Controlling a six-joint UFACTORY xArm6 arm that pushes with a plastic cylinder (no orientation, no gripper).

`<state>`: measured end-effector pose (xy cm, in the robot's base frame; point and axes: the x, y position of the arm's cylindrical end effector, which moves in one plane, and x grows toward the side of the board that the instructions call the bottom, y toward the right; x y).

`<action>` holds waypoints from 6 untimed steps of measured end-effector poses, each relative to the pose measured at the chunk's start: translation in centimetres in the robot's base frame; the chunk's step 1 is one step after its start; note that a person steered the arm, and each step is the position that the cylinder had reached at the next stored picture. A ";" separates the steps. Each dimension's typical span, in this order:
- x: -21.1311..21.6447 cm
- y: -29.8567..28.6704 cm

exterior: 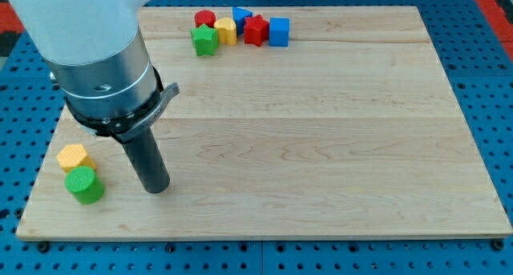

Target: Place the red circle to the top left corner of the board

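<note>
The red circle [204,19] lies at the view's top, left of middle, in a cluster with a green star-like block [205,40], a yellow block [226,31], a blue block [241,18], a red star-like block [256,30] and a blue cube [279,32]. My tip [156,187] rests on the board at the lower left, far below the cluster. It stands just right of a green cylinder [84,185] and a yellow hexagon-like block [74,158], touching neither.
The wooden board [321,131] lies on a blue perforated table. The arm's large grey body [96,58] covers the board's top left corner.
</note>
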<state>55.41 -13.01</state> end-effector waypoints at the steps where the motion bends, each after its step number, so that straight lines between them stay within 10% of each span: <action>1: 0.0 0.1; 6: -21.3 30.0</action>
<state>34.11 17.01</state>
